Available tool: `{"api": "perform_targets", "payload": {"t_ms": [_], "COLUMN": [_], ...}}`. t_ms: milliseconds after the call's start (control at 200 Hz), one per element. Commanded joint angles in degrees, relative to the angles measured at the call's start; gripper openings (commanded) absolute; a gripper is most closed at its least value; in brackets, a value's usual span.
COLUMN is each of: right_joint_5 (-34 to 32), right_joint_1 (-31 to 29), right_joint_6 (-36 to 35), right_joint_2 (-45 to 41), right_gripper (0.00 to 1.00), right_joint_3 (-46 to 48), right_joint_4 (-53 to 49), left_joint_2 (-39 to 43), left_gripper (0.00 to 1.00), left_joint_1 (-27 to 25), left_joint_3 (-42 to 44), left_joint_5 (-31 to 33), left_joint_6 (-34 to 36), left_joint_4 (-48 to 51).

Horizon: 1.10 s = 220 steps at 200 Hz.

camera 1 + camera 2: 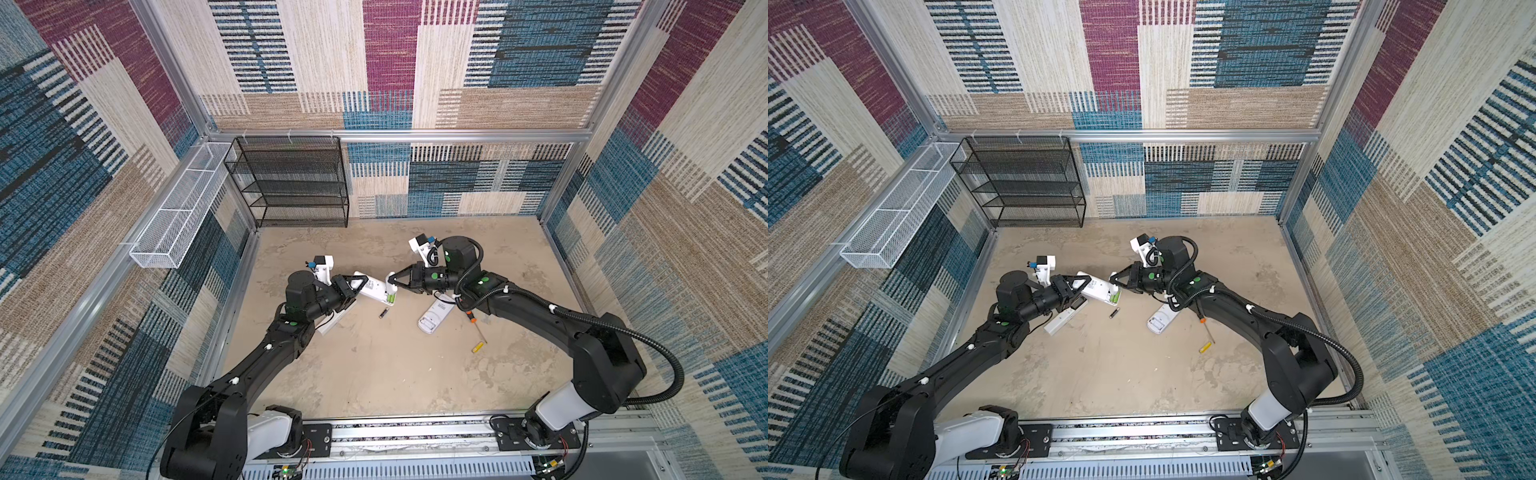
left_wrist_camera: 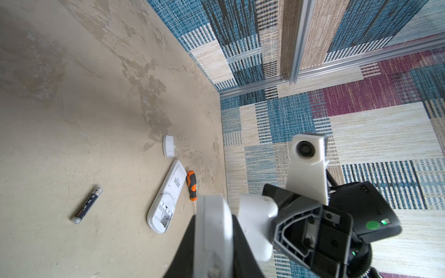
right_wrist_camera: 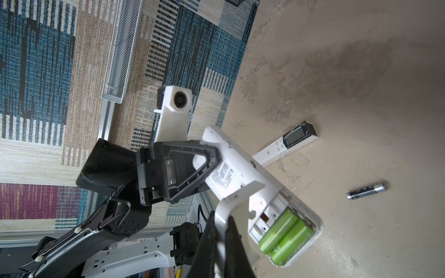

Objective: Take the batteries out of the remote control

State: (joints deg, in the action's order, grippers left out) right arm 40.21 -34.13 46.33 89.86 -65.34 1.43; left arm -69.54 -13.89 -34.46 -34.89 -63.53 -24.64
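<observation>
My left gripper [image 1: 360, 286] [image 2: 213, 221] is shut on a white remote control [image 1: 374, 291] [image 3: 240, 173] and holds it tilted above the floor. Its battery bay is open, and two lime green batteries [image 3: 286, 238] [image 1: 391, 297] lie side by side in it. At that end my right gripper [image 1: 390, 279] [image 3: 220, 231] is shut on the white battery cover [image 3: 231, 209] [image 2: 257, 223], lifted off the bay. On the floor, a black battery [image 1: 383, 313] [image 2: 86, 205] lies below the remote and a yellow battery [image 1: 478, 347] lies to the right.
A second white remote [image 1: 434, 318] [image 2: 167, 199] lies with its bay open, an orange-and-black screwdriver [image 1: 473, 322] [image 2: 191, 184] beside it and a small white cover [image 2: 168, 145] nearby. A third remote [image 1: 332, 326] [image 3: 286, 146] lies under the left arm. A black mesh shelf [image 1: 291, 183] stands at the back left.
</observation>
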Motion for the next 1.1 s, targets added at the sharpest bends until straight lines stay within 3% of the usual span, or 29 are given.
{"api": "perform_targets", "payload": {"t_ms": [0,205,501,721,911,1097], "right_joint_5": [-3.9,-22.6,-40.8,-49.4,-52.4,-51.7], "right_joint_1": [0.2,0.5,0.2,-0.8,-1.2,-1.4], "right_joint_6": [-9.6,-23.9,-32.2,-36.5,-38.2,-37.9], "right_joint_2": [0.3,5.3,20.0,29.7,35.1,35.7], "right_gripper": [0.0,0.0,0.0,0.0,0.0,0.23], "right_joint_3": [-4.5,-12.5,-20.3,-25.4,-27.9,-28.4], "right_joint_4": [-8.1,-22.5,-27.2,-30.0,-30.9,-31.4], "left_joint_2": [-0.9,-2.5,-7.4,-16.5,-24.5,-25.3], "left_gripper": [0.0,0.0,0.0,0.0,0.0,0.0], "left_joint_1": [0.0,-1.7,-13.8,-16.6,-17.6,-17.7], "left_joint_3": [0.4,3.6,7.6,8.0,7.1,7.0], "left_joint_5": [-1.8,-1.9,7.7,8.2,7.9,8.2], "left_joint_6": [-0.9,-0.3,0.2,-3.5,-6.6,-6.7], "left_joint_4": [-1.7,-0.2,-2.3,-13.5,-20.2,-17.8]}}
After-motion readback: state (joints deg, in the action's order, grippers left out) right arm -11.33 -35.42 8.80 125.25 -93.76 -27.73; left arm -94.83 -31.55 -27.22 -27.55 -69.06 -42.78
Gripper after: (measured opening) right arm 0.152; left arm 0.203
